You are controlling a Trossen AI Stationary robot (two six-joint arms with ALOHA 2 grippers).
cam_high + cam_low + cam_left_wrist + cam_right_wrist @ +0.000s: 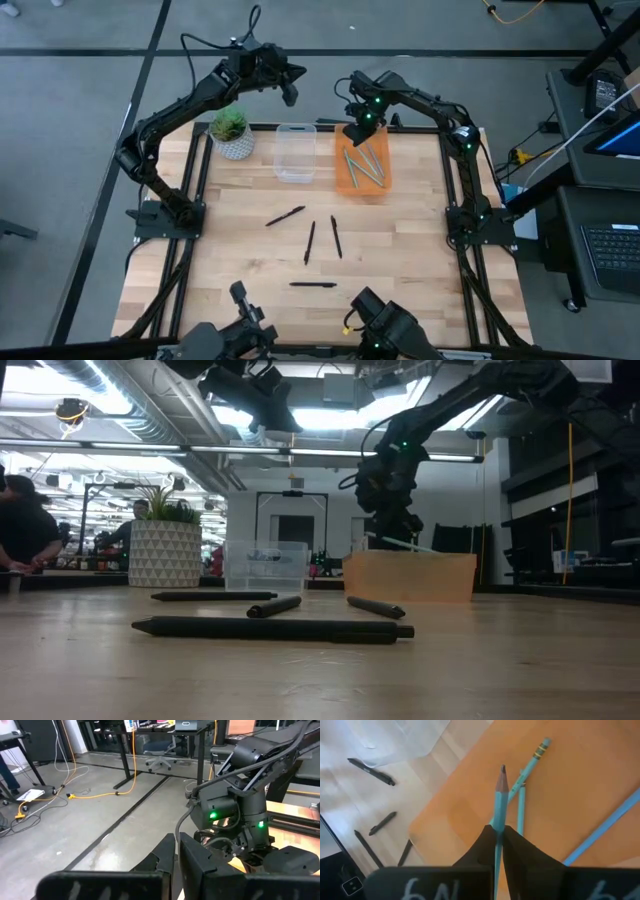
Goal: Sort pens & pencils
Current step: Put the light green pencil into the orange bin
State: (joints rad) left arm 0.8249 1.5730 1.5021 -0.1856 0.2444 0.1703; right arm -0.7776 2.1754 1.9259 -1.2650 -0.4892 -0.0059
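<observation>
My right gripper [499, 836] is clamped on a teal pencil [499, 802], its sharpened tip pointing away from my fingers, and it hangs above the orange tray [347, 178] at the table's far edge, toward the far right corner. Below it in that tray lie the other teal pencils [366, 168], three as best I can count, loosely crossed over one another; one shows its eraser end in my right wrist view. Just beside the tray on its left stands a clear plastic bin [295, 152], in which I can see nothing lying. Farther left, at the far left corner, sits a small potted plant [231, 132] in a patterned white pot. Four black pens [310, 242] lie loose on the bare wood in the middle of the table [420, 260], well apart from both containers: one angled toward the left, two near each other at centre, one nearer the front edge. My left gripper [289, 93], fingers together and holding nothing, is raised beyond the far edge, above the floor.
</observation>
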